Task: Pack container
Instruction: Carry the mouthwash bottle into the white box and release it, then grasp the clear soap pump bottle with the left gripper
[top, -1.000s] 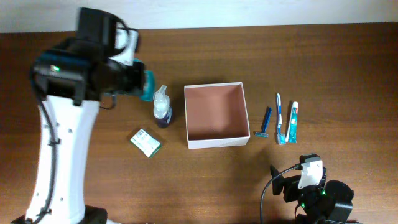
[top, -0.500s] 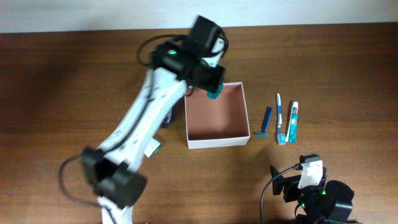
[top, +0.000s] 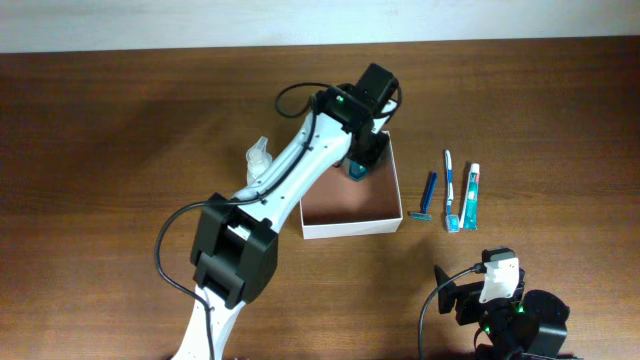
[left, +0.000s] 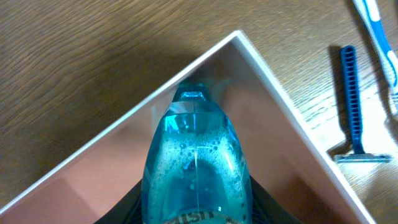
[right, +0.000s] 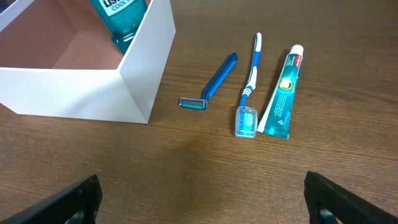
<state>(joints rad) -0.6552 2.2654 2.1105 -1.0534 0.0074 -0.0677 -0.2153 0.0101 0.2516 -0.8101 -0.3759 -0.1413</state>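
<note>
Container (top: 350, 229) is seen with a blue bottle (left: 196, 168) held in its corner, pinched between the left fingers (left: 264, 208). The right fingers (right: 74, 202) are spread above the worktop (right: 186, 180).

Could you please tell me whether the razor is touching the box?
Apart. The right wrist view shows a strip of bare table between the razor head and the box wall.

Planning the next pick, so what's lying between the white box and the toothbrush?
The blue razor lies between the container and the toothbrush, touching neither; the right wrist view shows it clearly, the overhead too.
</note>
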